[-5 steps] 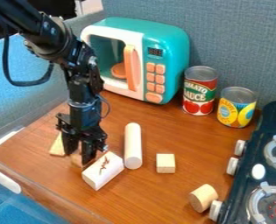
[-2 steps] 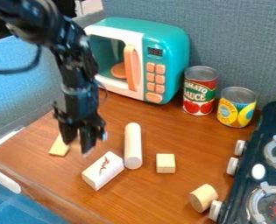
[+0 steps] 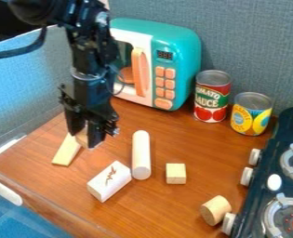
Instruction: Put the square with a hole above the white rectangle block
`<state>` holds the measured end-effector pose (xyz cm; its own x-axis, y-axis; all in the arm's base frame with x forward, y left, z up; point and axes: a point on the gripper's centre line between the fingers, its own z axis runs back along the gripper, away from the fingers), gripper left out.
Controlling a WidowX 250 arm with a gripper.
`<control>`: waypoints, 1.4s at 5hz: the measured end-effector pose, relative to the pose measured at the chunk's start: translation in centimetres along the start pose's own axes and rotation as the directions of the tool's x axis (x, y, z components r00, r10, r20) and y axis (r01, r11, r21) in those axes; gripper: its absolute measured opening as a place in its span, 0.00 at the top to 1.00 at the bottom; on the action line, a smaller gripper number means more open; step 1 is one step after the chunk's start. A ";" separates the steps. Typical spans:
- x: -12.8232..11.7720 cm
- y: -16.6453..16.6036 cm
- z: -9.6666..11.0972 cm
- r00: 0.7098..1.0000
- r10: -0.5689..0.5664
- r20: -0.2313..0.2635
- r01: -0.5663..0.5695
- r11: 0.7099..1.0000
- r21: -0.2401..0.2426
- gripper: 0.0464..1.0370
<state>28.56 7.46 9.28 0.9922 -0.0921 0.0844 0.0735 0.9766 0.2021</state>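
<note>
Gripper (image 3: 84,141) hangs over the left part of the wooden table (image 3: 179,209), its fingers set a little apart with a pale wooden piece (image 3: 81,138) between them. That piece I take to be the square with a hole, apparently held clear of the tabletop. Just beside it in the view lies a flat wooden strip (image 3: 66,152); nearer the camera is the white rectangle block (image 3: 109,181), lying flat and slantwise, with nothing on it. A white cylinder (image 3: 142,155) lies close by the block's far end, and a small wooden cube (image 3: 176,173) sits farther right.

The step in hand, as I judge it, is carrying the piece across to the block. Keep it high enough to clear the block's top edge, bring it over the middle, and turn the wrist so the square lies level with the block's slant. Lower gently until it rests flat, then open evenly and lift straight up. Coming in too far right could nudge the cylinder and set it rolling; an off-centre release could let the square tip off.

The fingers cover much of the held piece, so its hole can't be made out, nor how squarely it is gripped. The exact gap beneath it is hard to judge from this slant, as is whether it touches the strip.
</note>
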 end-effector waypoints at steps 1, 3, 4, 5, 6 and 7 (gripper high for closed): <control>1.2 -2.8 -0.5 0.992 -0.122 -0.012 0.122 0.992 -0.012 0.51; 1.3 -5.8 -1.8 0.965 -0.254 -0.058 0.254 0.967 -0.021 0.51; 0.1 -5.1 -2.6 0.971 -0.218 -0.096 0.216 0.976 -0.033 0.51; -0.8 -3.7 -3.1 0.979 -0.164 -0.124 0.160 0.986 -0.045 0.51; -1.2 -2.9 -3.4 0.982 -0.133 -0.134 0.127 0.991 -0.051 0.51; -1.3 -2.8 -4.1 0.982 -0.119 -0.144 0.112 0.992 -0.053 0.51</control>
<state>27.49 5.63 4.65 0.9806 -0.1783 -0.0819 0.1894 0.9690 0.1586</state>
